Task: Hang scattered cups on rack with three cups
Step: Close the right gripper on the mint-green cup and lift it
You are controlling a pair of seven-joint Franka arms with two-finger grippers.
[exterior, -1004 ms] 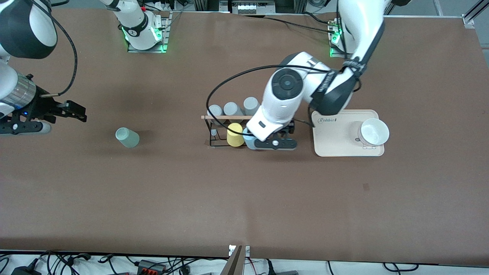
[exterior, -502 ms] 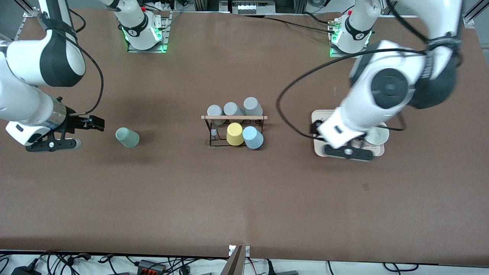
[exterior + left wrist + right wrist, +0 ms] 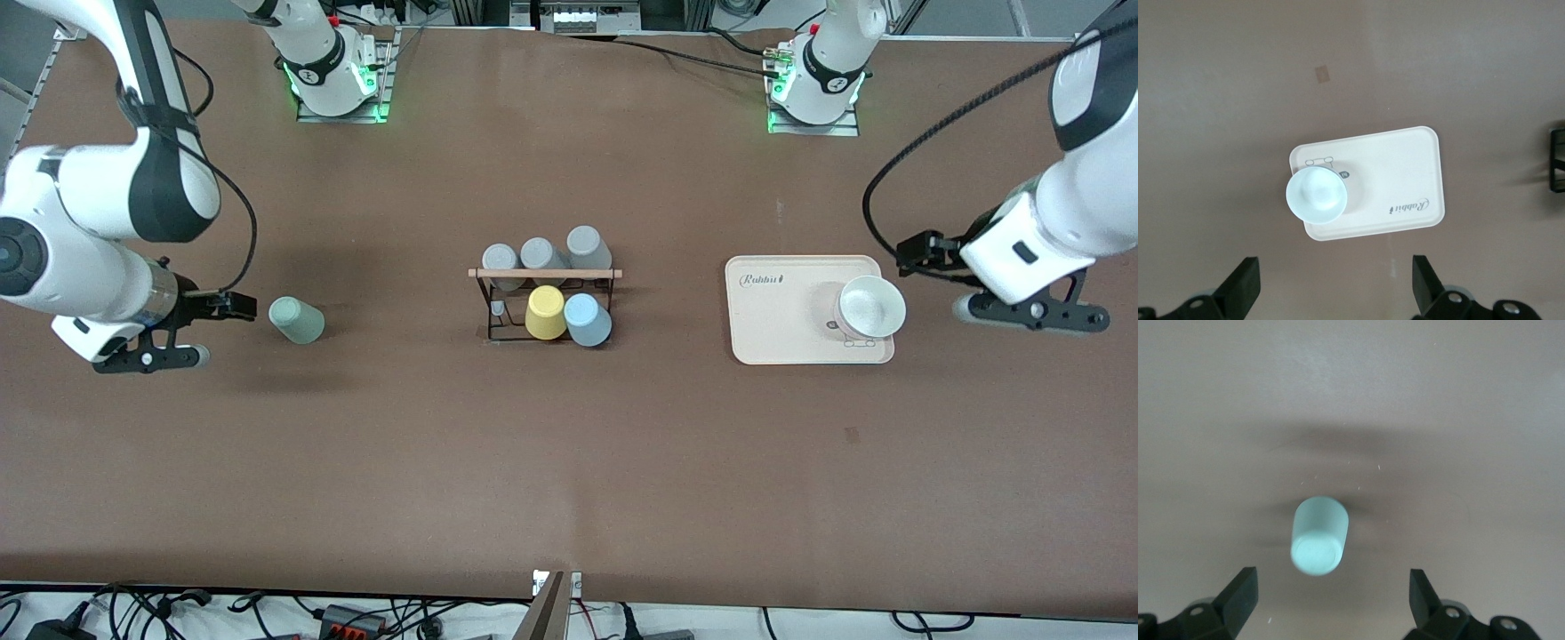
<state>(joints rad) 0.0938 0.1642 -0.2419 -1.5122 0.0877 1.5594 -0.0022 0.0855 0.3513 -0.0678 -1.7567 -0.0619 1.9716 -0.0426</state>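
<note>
The mint-green cup (image 3: 296, 320) sits on the table toward the right arm's end, apart from the rack. My right gripper (image 3: 238, 307) is open and empty just beside it. In the right wrist view the cup (image 3: 1318, 535) lies just ahead of the open gripper (image 3: 1331, 603). The black wire rack (image 3: 544, 302) holds three grey cups (image 3: 539, 254) on its farther side. A yellow cup (image 3: 546, 312) and the light blue cup (image 3: 588, 319) sit on its nearer side. My left gripper (image 3: 917, 251) is open and empty beside the cream tray (image 3: 773, 311).
The cream tray holds a white bowl (image 3: 869, 307). In the left wrist view the tray (image 3: 1405, 173) and the bowl (image 3: 1315, 195) lie ahead of the open gripper (image 3: 1333, 290). The rack's edge (image 3: 1558, 160) shows at the side.
My left gripper let go of the light blue cup at the rack and swung away past the tray toward the left arm's end. My right gripper moved in close to the mint-green cup.
</note>
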